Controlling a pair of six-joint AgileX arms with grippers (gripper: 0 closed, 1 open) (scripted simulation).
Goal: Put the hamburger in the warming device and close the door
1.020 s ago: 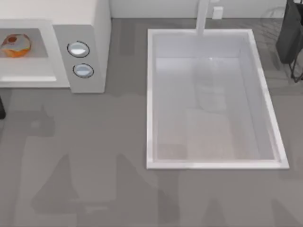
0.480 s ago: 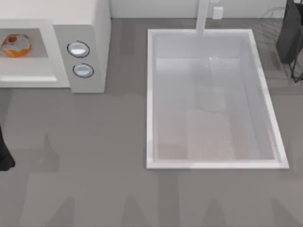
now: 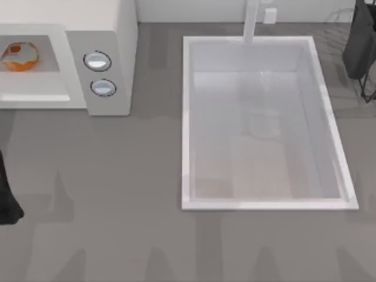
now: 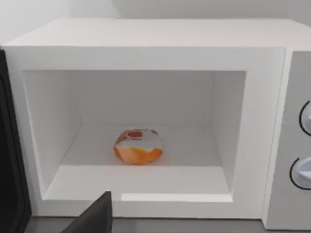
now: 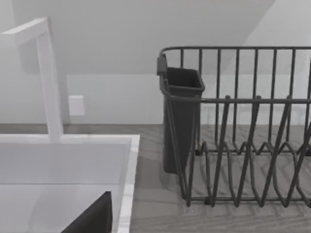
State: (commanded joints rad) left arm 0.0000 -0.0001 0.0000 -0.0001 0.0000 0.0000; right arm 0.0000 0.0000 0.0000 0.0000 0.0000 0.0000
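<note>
The first half of the job looks finished to me: the hamburger (image 4: 138, 146) sits on the floor of the microwave (image 4: 146, 43), about in the middle of the cavity and clear of its walls. From above I see the same thing, the hamburger (image 3: 20, 56) inside the opening at the far left of the desk (image 3: 117, 194), left of the two dials (image 3: 97, 61).

What remains is the door (image 4: 10, 160). It stands swung open, a dark edge at the left side of the cavity in my left wrist camera, so the closing step is not done.

My left arm (image 3: 7, 197) shows as a dark shape at the left edge of the desk, nearer than the microwave, facing its opening. I cannot tell how its jaws are set, nor those of the right arm, which is parked at the far right by the sink (image 3: 258, 202) and the dish rack (image 5: 243, 126).
</note>
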